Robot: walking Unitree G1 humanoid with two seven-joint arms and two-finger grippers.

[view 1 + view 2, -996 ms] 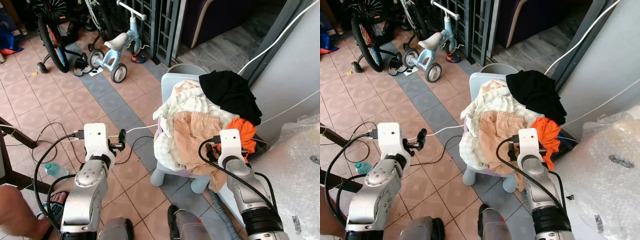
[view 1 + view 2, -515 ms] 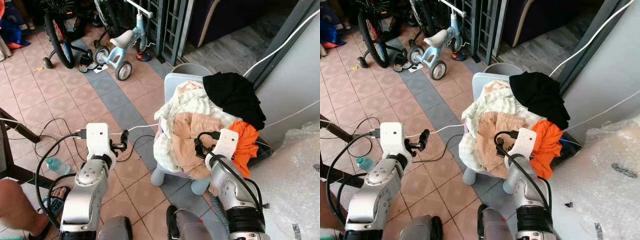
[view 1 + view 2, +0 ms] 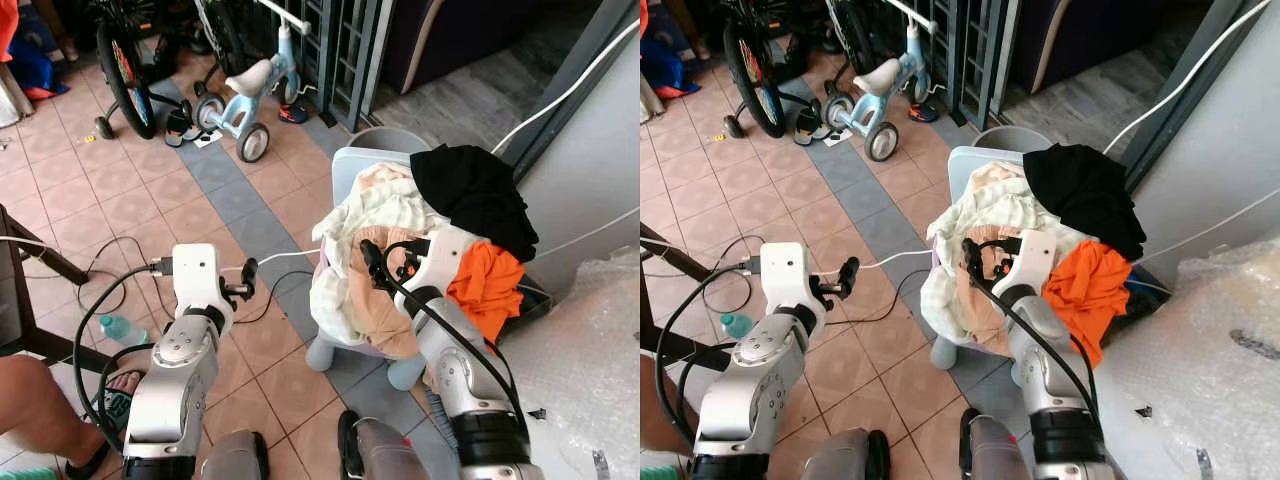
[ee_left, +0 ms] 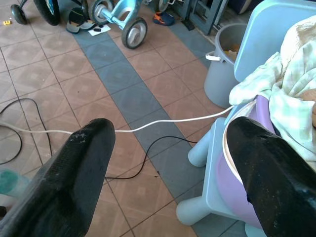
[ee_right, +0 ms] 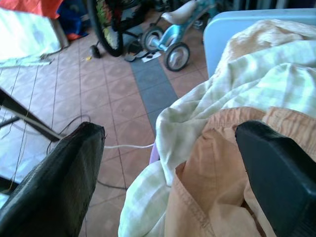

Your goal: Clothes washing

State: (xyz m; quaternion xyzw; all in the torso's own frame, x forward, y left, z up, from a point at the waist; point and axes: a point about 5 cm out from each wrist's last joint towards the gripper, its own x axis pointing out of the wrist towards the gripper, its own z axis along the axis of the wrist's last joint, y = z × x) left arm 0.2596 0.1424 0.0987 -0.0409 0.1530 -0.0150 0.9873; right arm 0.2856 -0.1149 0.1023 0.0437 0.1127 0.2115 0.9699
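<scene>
A floor of square terracotta tiles [image 3: 70,220] crossed by a grey strip is seen beneath the left gripper [image 4: 163,163], whose fingers are spread wide, holding nothing. The right gripper [image 5: 168,163], likewise released, is held just over the rumpled clothes [image 3: 385,225]: peach, checked cream, orange, black, heaped on a pale blue plastic chair [image 3: 350,165]. Beyond it, a blue tricycle [image 3: 250,95] is parked.

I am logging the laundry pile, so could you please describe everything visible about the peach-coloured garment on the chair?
The peach garment is a soft, crumpled cotton-looking piece with a stitched hem, visible in the right wrist view. It lies at the front of the pile on the pale blue chair, hanging over the seat's front edge. The pale checked cloth borders it, and the orange garment lies beside it. The open right hand hovers just above it.
</scene>
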